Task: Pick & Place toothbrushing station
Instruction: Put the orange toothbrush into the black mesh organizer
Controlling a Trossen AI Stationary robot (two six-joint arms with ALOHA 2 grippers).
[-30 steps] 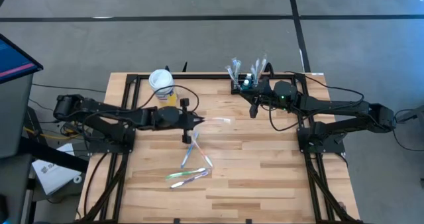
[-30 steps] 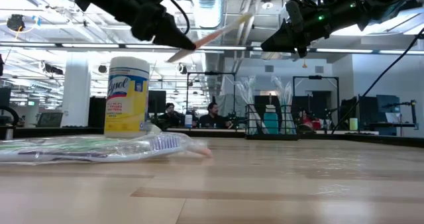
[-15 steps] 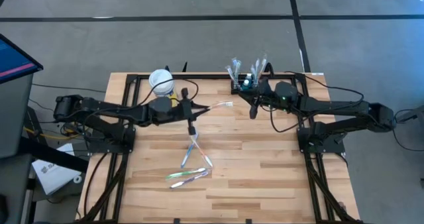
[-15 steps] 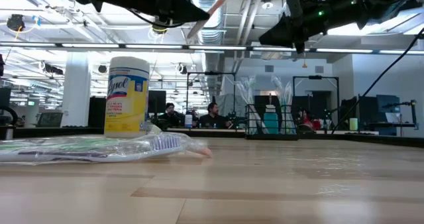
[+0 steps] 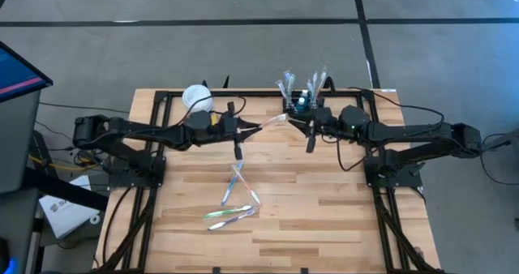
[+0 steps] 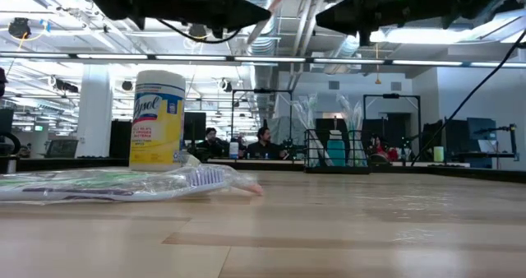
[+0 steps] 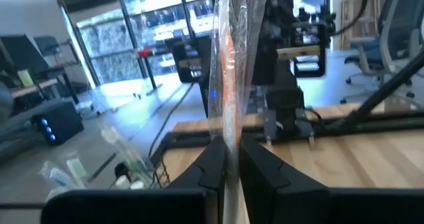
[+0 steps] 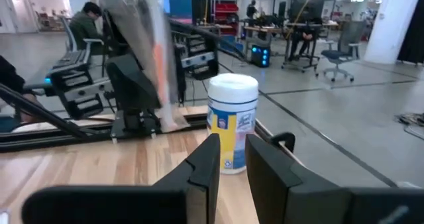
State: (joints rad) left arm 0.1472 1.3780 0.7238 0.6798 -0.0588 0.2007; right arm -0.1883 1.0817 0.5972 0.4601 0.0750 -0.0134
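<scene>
The toothbrushing station is a black wire-mesh caddy [image 5: 298, 104] at the table's far edge, right of the middle, also seen in the low view [image 6: 335, 150]. Several wrapped toothbrushes stand in it. My left gripper [image 5: 246, 130] is shut on a wrapped toothbrush [image 5: 272, 122] high above the table, just left of the caddy. My right gripper [image 5: 298, 122] hovers in front of the caddy. It faces the left gripper, and its fingers [image 8: 205, 164] stand a little apart with nothing between them. My left gripper pinches the wrapped toothbrush's handle end [image 7: 228, 141] between its two fingers. The fingers lie roughly level, coming from the table's left, along the brush. The brush is lifted clear and sticks out ahead of the fingers toward the caddy, slanting upward [image 6: 275, 2].
A white round wipes tub [image 5: 197, 100] with a yellow label stands at the far edge, left of the middle. Several wrapped toothbrushes [image 5: 235, 197] lie loose on the table's middle, toward the near edge. There is bare wood at the near right.
My left gripper has carried the wrapped toothbrush up and toward the far edge, and its free end now points at the caddy. My right gripper has risen a little in front of the caddy.
</scene>
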